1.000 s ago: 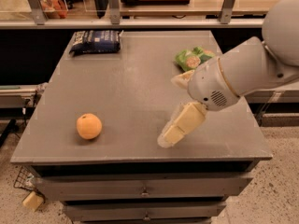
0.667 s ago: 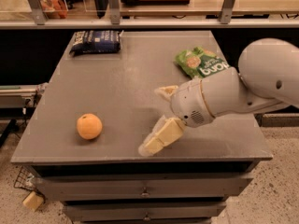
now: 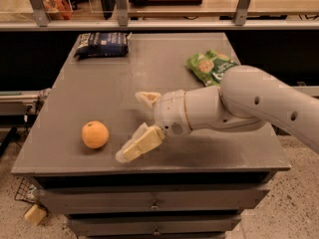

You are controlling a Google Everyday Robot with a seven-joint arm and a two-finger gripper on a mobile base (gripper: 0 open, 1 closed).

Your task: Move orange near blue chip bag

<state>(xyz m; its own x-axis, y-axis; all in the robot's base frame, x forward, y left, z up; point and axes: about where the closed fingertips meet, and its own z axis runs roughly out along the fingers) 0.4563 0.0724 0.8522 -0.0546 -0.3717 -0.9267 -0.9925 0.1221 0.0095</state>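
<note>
The orange [image 3: 95,134] sits on the grey table [image 3: 114,83] near its front left. The blue chip bag [image 3: 103,44] lies at the table's far left corner, well apart from the orange. My gripper [image 3: 132,128] reaches in from the right on a white arm and hangs just right of the orange, low over the table. Its fingers are spread wide: one fingertip [image 3: 130,151] near the front edge, the other [image 3: 145,98] farther back. Nothing is between them.
A bright green cracker bag [image 3: 209,65] lies at the table's far right. The white arm [image 3: 259,103] crosses the right half of the table. Drawers [image 3: 154,203] sit under the tabletop. A shelf with metal posts [image 3: 149,9] stands behind.
The gripper has swept left across the front of the table, from the right side to just beside the orange. The orange and both bags have not moved.
</note>
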